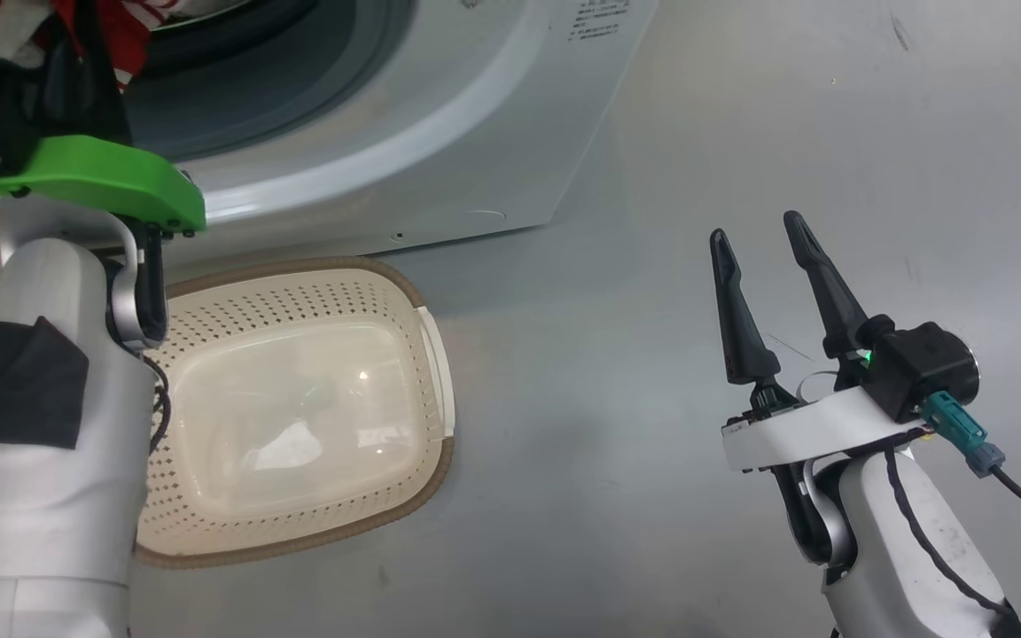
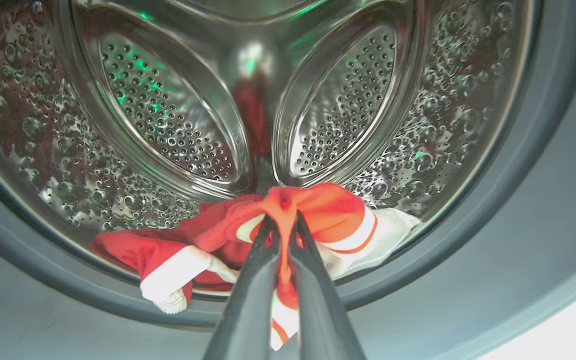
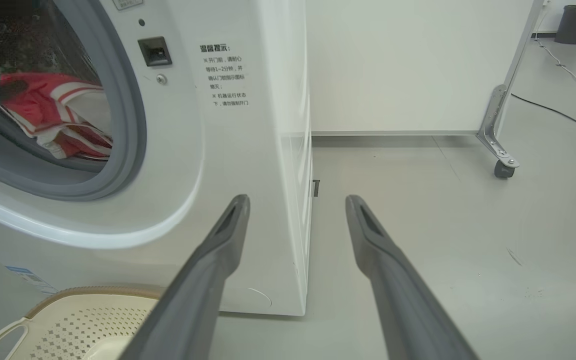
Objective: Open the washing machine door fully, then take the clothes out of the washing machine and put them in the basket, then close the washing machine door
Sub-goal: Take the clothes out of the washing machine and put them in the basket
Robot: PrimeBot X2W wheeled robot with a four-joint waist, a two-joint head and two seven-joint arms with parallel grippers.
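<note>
Looks past the right gripper [image 3: 296, 200], fingers [image 3: 208, 270] spread wide, at the washing machine [image 3: 178, 150]: red-and-white clothes [image 3: 43, 97] in its mouth, basket [image 3: 88, 291] on the floor [image 3: 443, 225] below.

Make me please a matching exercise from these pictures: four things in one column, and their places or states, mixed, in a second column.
Things:
1. left tool
2. right tool
3. basket
4. clothes

Places or states:
a. on the floor, before the washing machine
b. open, holding nothing
c. at the front edge of the drum
d. shut on the clothes

Pairs: 1-d, 2-b, 3-a, 4-c
</note>
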